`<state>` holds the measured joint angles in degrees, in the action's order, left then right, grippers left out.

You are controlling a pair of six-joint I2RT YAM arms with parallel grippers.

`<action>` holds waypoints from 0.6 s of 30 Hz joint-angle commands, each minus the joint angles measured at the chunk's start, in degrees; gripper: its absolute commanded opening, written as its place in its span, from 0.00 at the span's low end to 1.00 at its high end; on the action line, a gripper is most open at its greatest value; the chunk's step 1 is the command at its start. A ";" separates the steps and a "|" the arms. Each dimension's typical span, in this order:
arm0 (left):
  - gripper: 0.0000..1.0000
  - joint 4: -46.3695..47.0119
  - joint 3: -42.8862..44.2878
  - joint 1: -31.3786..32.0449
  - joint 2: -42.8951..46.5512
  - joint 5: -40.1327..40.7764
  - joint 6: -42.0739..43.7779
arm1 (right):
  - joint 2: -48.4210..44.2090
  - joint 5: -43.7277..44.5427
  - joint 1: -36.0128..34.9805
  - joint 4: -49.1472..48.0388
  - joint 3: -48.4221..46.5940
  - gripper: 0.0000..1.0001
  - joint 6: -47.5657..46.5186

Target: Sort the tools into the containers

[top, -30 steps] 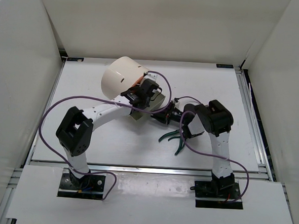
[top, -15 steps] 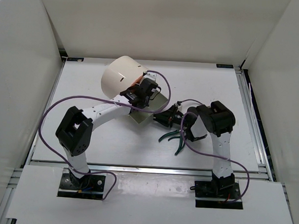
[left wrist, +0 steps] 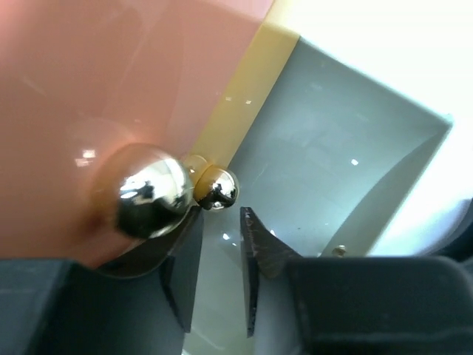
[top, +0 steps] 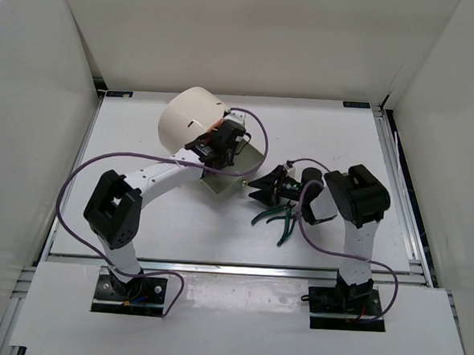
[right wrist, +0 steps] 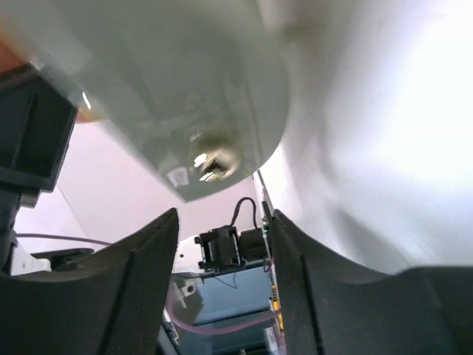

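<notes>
The left gripper point(left wrist: 218, 255), jaws narrow, sits by a brass knob point(left wrist: 219, 188); the right gripper point(top: 267, 187) gapes empty at frame centre, so the open drawer point(top: 230, 177) could slip while pliers point(top: 276, 218) lie below it on the counter point(top: 336, 143)

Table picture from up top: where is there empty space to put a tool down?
Bare table lies behind the right pincer, right of the drum, and near the left edge beside the left arm. It's crowded in the middle: open drawer, both pincers, and pliers.

drum point(top: 189, 120) face mostly hidden, drawer point(right wrist: 185, 96) blurred
</notes>
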<state>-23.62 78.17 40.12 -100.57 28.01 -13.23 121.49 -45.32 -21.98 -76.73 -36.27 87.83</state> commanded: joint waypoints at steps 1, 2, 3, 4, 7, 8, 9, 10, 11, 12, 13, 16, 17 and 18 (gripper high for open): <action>0.39 3.57 0.93 -1.88 7.40 -1.46 0.49 | -8.97 1.27 0.88 12.09 0.41 0.60 -11.86; 0.41 3.93 0.84 -1.97 7.93 -2.86 0.75 | -11.08 1.90 0.88 15.87 0.24 0.63 -13.98; 0.44 4.62 0.58 -1.80 9.16 -3.39 0.93 | -14.58 3.03 0.88 23.91 -0.29 0.67 -16.27; 0.45 5.07 0.23 -1.89 9.69 -4.10 1.02 | -16.01 3.57 0.71 27.82 -0.73 0.68 -20.64; 0.51 6.38 -0.39 -2.15 11.80 -6.65 1.10 | -20.76 5.58 0.71 40.58 -3.01 0.71 -25.42; 0.54 6.74 -0.82 -2.32 13.02 -8.13 1.11 | -21.64 6.03 0.53 44.87 -3.45 0.72 -27.69; 0.57 7.09 -0.83 -2.41 13.56 -8.67 1.19 | -22.87 6.73 0.53 46.65 -3.54 0.73 -28.41; 0.59 7.79 -1.26 -2.33 14.78 -9.98 1.37 | -24.44 7.69 0.71 50.15 -3.72 0.73 -30.16; 0.61 8.14 -1.44 -2.33 15.49 -10.60 1.46 | -25.50 8.23 0.53 51.84 -3.72 0.74 -31.22; 0.63 8.50 -1.70 -2.41 16.02 -11.04 1.54 | -26.21 9.01 0.53 53.94 -3.98 0.74 -32.27; 0.66 8.85 -1.97 -2.33 16.89 -11.74 1.98 | -28.05 10.50 0.53 55.88 -4.07 0.75 -33.16; 0.72 9.73 -3.81 -2.33 20.41 -13.94 2.34 | -32.70 13.85 0.53 62.39 -4.16 0.76 -37.37; 0.72 10.60 -4.69 -2.24 22.85 -14.38 2.25 | -33.85 14.73 0.71 65.01 -3.98 0.77 -38.25; 0.73 10.61 -6.78 -2.32 24.27 -14.82 2.16 | -35.34 16.82 0.53 66.69 -3.98 0.78 -40.00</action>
<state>-14.76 74.37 38.02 -82.17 16.45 -11.62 90.61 -33.74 -21.39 -19.38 -38.89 54.92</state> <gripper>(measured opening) 0.726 0.776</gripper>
